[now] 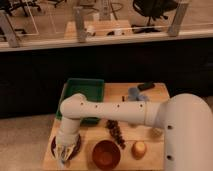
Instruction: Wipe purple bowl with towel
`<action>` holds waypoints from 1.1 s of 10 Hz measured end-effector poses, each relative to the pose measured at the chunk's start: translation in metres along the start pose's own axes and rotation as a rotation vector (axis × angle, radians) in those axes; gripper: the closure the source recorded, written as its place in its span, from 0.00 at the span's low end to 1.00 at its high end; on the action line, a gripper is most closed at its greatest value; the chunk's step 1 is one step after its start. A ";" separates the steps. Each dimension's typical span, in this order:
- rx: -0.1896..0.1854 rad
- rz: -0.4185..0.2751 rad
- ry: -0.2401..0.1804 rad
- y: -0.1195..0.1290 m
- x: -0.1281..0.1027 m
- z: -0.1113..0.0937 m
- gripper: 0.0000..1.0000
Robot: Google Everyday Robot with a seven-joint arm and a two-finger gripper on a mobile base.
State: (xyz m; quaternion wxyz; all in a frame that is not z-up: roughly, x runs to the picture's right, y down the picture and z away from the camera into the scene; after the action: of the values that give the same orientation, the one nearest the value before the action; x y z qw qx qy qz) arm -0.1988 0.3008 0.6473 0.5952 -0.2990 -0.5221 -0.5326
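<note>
The purple bowl (75, 146) lies at the front left corner of the wooden table, mostly covered by my arm. My gripper (63, 155) points down into the bowl near its front-left part. It is shut on the towel (61, 152), a small pale cloth that shows between the fingers and rests against the bowl's inside. Only the bowl's dark purple rim shows around the gripper.
An orange-brown bowl (106, 154) stands just right of the purple bowl. A dark bunch of small items (116, 132) and a yellowish round item (139, 148) lie further right. A green tray (85, 92) is behind the arm. A bluish item (135, 93) and a dark object (146, 86) lie at the back right.
</note>
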 end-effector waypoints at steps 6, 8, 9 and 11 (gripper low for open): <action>0.000 0.066 0.020 0.019 0.017 -0.011 1.00; 0.006 0.091 0.042 0.029 0.029 -0.023 1.00; 0.007 0.103 0.052 0.034 0.034 -0.026 1.00; 0.012 0.118 0.066 0.037 0.043 -0.029 1.00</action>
State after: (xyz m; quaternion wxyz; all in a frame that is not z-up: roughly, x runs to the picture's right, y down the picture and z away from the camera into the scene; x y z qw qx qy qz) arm -0.1603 0.2698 0.6872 0.6441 -0.3079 -0.4870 -0.5032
